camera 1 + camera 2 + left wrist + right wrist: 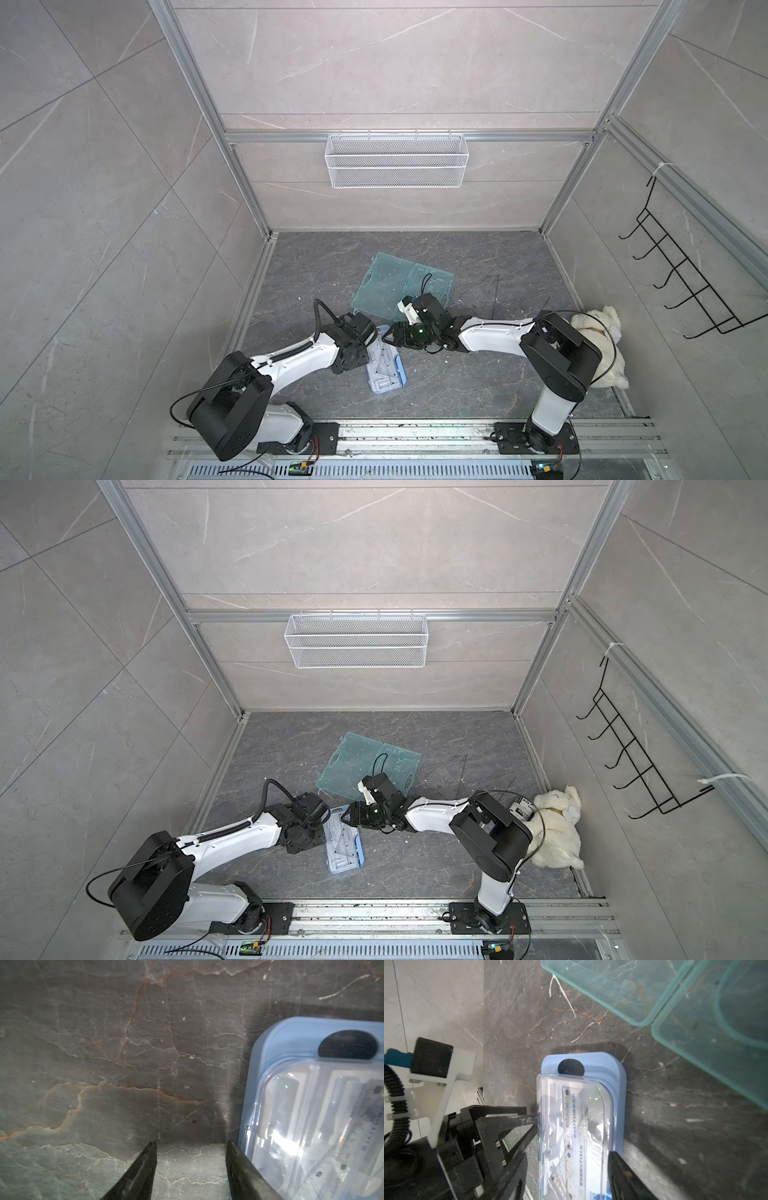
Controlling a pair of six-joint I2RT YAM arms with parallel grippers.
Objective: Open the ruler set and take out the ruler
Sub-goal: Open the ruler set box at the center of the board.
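The ruler set (384,368) (343,848) is a flat clear case on a blue backing, lying on the dark floor with its lid facing up. A clear ruler (566,1126) (353,1147) shows through the lid. My right gripper (569,1155) (388,336) is open and straddles one end of the set (581,1105). One of its fingers (616,1165) rests at the blue edge; the other stands a little off the clear side. My left gripper (191,1144) (361,351) is open over bare floor, with one finger (236,1159) right beside the set's long edge (291,1105).
An open teal plastic case (399,286) (695,1012) lies just beyond the set. A white plush toy (602,345) and a can (521,808) sit by the right wall. Thin black strips (498,291) lie on the floor. A wire basket (395,162) and a hook rack (685,278) hang on the walls.
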